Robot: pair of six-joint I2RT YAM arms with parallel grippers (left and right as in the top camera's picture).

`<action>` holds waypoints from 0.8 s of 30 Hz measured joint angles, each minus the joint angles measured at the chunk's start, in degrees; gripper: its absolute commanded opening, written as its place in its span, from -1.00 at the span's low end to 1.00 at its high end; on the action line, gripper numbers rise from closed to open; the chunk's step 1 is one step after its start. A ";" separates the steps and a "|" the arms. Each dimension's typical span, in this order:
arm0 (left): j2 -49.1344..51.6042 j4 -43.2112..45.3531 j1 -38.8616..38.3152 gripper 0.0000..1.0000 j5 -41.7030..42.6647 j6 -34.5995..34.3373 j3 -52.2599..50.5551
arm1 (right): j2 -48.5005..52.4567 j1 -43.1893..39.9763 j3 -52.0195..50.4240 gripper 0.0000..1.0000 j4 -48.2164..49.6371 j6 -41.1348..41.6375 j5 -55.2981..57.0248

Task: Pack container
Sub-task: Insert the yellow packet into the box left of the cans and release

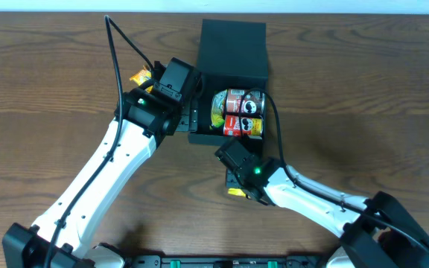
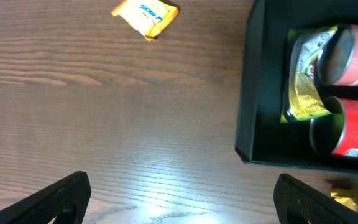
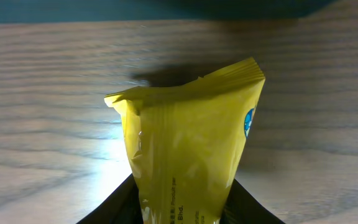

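Note:
The dark teal container (image 1: 233, 45) stands open at the back centre, its flap lid folded back. It holds two red cans (image 1: 238, 100) (image 2: 356, 93) and a yellow-green packet (image 1: 217, 110) (image 2: 304, 81). My left gripper (image 1: 187, 115) (image 2: 182, 208) is open and empty, high over the table by the container's left wall (image 2: 253, 93). My right gripper (image 1: 238, 184) (image 3: 182, 214) is shut on a yellow packet (image 3: 191, 137) (image 1: 236, 191), just in front of the container's near wall (image 3: 166, 7).
An orange-yellow packet (image 1: 141, 77) (image 2: 145, 15) lies on the wooden table left of the container, behind the left arm. The held yellow packet also shows at the lower right of the left wrist view (image 2: 353, 194).

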 measured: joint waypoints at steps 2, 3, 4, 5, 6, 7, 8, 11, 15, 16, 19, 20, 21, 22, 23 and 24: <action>0.00 -0.04 0.00 0.91 -1.09 0.02 0.00 | -0.02 0.00 1.25 -0.31 -1.14 -0.37 -0.68; 0.00 -0.07 0.00 0.91 -1.66 0.02 0.00 | -0.07 0.00 2.19 -0.30 -2.29 -0.68 -0.87; 0.00 -0.13 0.00 0.91 -1.95 0.04 0.02 | -0.17 0.00 2.80 -0.30 -2.82 -1.05 -0.96; 0.00 -0.31 0.00 0.91 -2.23 0.04 0.13 | -0.37 0.00 3.58 -0.31 -3.45 -1.53 -1.07; 0.00 -0.74 0.00 0.91 -2.58 0.04 0.59 | -0.68 0.00 4.57 -0.31 -4.44 -1.99 -1.18; 0.00 -0.98 0.00 0.91 -2.75 0.04 1.14 | -0.96 0.00 5.29 -0.31 -5.03 -2.43 -1.27; 0.00 -1.16 0.02 0.91 -2.93 0.04 2.14 | -1.33 0.02 6.36 -0.30 -5.90 -3.02 -1.31; -0.04 -2.27 0.55 0.91 -2.95 0.04 7.48 | -1.97 0.00 10.05 -0.31 -8.07 -4.76 -1.46; -0.61 -5.05 2.69 0.91 -2.99 0.07 13.51 | -2.12 0.02 14.69 -0.31 -10.86 -6.71 -0.94; -0.87 -6.01 3.54 0.91 -3.06 0.07 14.91 | -2.14 0.00 16.33 -0.30 -11.80 -7.23 -0.35; -1.18 -7.19 4.98 0.91 -3.21 0.07 16.52 | -2.19 0.00 19.30 -0.29 -13.00 -8.44 1.25; -1.27 -7.26 5.35 0.91 -3.23 0.04 16.72 | -2.19 0.00 19.93 -0.31 -13.00 -8.70 1.70; -1.27 -7.30 5.75 0.91 -3.34 0.07 16.79 | -2.19 -0.02 21.00 -0.31 -12.98 -8.96 2.43; -1.27 -7.34 6.03 0.91 -3.39 0.04 16.79 | -2.19 -0.07 21.55 -0.32 -12.96 -9.11 2.75; -1.27 -7.37 6.29 0.91 -3.39 0.07 16.81 | -2.21 -0.24 22.03 -0.31 -12.74 -9.31 3.04; -1.27 -7.39 6.40 0.91 -3.39 0.07 16.81 | -2.21 -0.55 22.32 -0.32 -12.44 -9.38 3.30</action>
